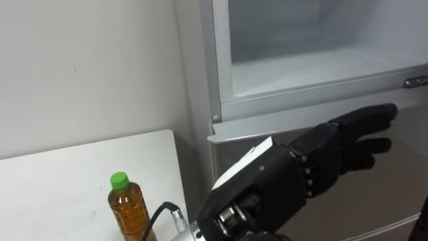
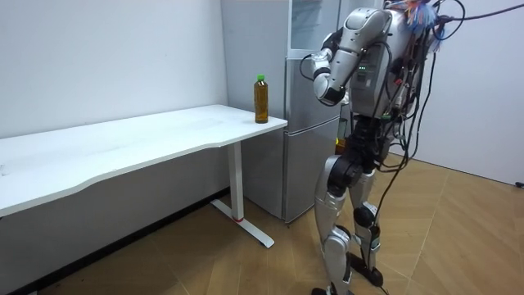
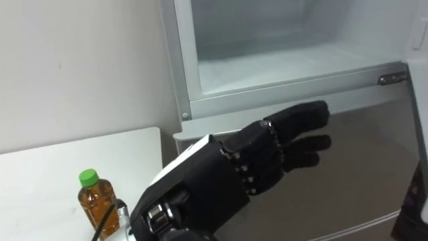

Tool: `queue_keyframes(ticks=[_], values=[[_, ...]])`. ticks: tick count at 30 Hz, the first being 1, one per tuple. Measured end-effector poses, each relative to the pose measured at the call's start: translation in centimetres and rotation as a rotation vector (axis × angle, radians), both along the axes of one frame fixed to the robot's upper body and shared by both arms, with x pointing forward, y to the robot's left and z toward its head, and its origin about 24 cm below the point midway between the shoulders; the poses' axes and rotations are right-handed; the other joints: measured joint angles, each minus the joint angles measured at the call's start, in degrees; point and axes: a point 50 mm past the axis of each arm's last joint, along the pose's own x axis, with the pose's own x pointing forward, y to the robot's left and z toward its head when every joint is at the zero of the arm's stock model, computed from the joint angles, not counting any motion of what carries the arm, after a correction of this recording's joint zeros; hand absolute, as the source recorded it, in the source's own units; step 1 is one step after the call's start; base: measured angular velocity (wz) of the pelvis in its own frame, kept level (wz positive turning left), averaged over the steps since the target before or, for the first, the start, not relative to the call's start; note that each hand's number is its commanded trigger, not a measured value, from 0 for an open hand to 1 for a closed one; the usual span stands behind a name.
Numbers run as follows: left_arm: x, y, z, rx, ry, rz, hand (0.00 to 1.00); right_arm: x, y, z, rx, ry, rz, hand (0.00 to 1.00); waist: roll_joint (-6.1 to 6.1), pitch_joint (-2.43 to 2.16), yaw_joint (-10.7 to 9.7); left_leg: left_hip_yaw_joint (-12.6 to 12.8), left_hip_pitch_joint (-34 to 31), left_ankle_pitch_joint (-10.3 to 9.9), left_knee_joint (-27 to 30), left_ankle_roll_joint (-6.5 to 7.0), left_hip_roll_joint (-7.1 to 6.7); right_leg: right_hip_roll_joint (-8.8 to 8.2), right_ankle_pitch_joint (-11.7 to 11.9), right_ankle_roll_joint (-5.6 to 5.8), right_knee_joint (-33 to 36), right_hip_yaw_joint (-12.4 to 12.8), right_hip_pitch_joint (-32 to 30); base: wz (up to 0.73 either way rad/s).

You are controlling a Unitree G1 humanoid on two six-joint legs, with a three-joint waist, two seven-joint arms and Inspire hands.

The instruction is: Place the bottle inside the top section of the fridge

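The robot's black left hand is held out at chest height with its fingers straight and slack, gripping nothing, its back turned up and its fingertips pointing right across the front of the silver three-door fridge. Down to its left and apart from it, the clear plastic bottle of amber drink with a green cap stands upright on the white bench, near the corner beside the fridge. Beyond the hand, the upper fridge compartment stands open, showing its white inner floor.
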Motion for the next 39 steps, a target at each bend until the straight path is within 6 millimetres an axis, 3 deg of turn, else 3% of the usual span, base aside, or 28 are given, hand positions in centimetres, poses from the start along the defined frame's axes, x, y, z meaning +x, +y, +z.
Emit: queue_keyframes(ticks=[9, 21, 26, 33, 39], values=[[-0.1, -0.2, -0.1, 0.011, -0.004, -0.017, 0.0, -0.4, -0.2, 0.0, 0.015, -0.008, -0.03, 0.0, 0.61, -0.4, -0.68, 1.08, 0.49, 0.0, -0.07, 0.0, 0.26, 0.12, 0.06, -0.09, 0.09, 0.69, 0.07, -0.04], [-0.2, -0.2, -0.1, 0.016, -0.009, -0.033, 0.0, -0.3, -0.1, 0.0, 0.032, -0.017, -0.022, 0.0, 0.75, -0.49, -1.51, 1.71, 0.75, 0.01, -0.08, -0.02, 0.57, 0.36, 0.26, -0.29, 0.23, 1.08, -0.1, -0.01], [-0.2, -0.2, -0.1, 0.016, -0.01, -0.033, 0.0, -0.3, -0.2, 0.1, 0.033, -0.018, -0.021, 0.0, 0.81, -0.48, -1.57, 2.96, 1.5, 0.0, -0.16, -0.02, 0.63, 0.41, 0.3, -0.21, 0.0, 2.63, -0.13, -0.14], [-0.1, -0.4, 0.5, 0.021, -0.045, -0.053, 0.0, -0.1, -0.5, 0.2, 0.046, -0.033, -0.043, 0.0, 1.27, -0.42, -3.21, 4.34, 1.77, 0.01, -1.13, -0.02, 0.66, 0.53, 0.47, -0.1, 0.06, 4.13, -1.0, -0.11], [0.0, -0.8, 1.2, 0.031, -0.077, -0.077, 0.0, -0.1, -0.8, 0.2, 0.027, -0.029, -0.062, 0.0, 1.44, -0.46, -3.58, 7.35, 1.61, 0.0, -1.14, -0.03, 1.33, 1.11, 1.0, -0.41, 0.04, 7.15, -2.78, -0.28]])
